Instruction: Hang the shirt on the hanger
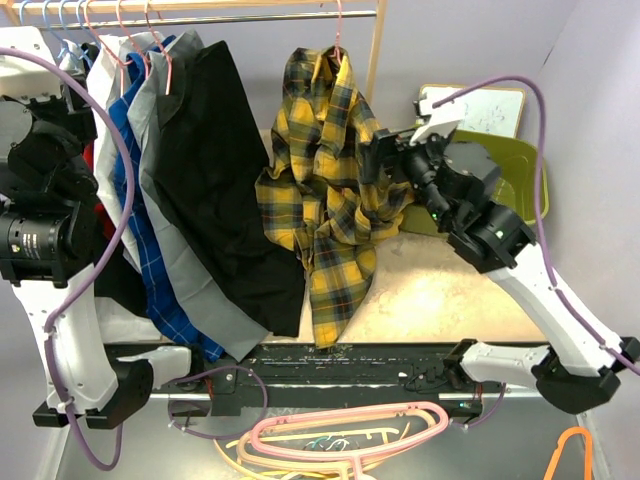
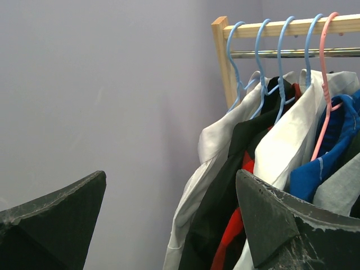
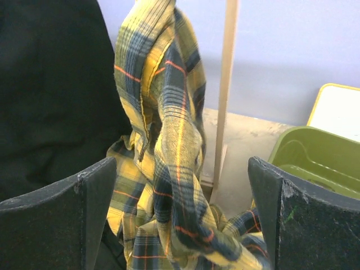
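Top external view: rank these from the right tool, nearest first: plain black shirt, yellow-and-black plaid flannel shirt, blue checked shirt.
1. Yellow-and-black plaid flannel shirt, just left of the right tool.
2. Plain black shirt, further left.
3. Blue checked shirt, farthest left.

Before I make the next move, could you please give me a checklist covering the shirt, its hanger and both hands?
1. Yellow and black plaid flannel shirt hangs from the thin pink wire hanger: ok.
2. Hanger hook over the metal rail: ok.
3. Shirt spread evenly across the hanger: not ok, it hangs bunched and twisted.
4. Both shoulders seated on the hanger: cannot tell, folds hide the wire.
5. Right hand open, gripping nothing, shirt just ahead of it: ok.
6. Left hand open and empty, up by the other hanging garments: ok.
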`<action>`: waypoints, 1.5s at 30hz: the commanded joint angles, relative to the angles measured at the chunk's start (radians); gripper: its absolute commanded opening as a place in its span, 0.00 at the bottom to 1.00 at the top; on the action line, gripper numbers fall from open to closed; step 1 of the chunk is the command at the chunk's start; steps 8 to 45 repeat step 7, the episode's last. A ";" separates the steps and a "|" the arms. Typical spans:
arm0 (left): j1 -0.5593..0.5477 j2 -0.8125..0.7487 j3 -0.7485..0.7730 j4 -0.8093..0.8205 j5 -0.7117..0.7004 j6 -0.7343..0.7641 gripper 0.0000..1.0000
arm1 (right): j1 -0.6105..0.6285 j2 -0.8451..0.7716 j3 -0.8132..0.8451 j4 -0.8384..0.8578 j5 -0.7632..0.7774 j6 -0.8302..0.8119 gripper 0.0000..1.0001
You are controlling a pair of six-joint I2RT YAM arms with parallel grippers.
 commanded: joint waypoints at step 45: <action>0.068 -0.043 -0.040 0.005 0.059 -0.005 0.99 | -0.004 -0.167 -0.086 0.044 0.115 -0.044 1.00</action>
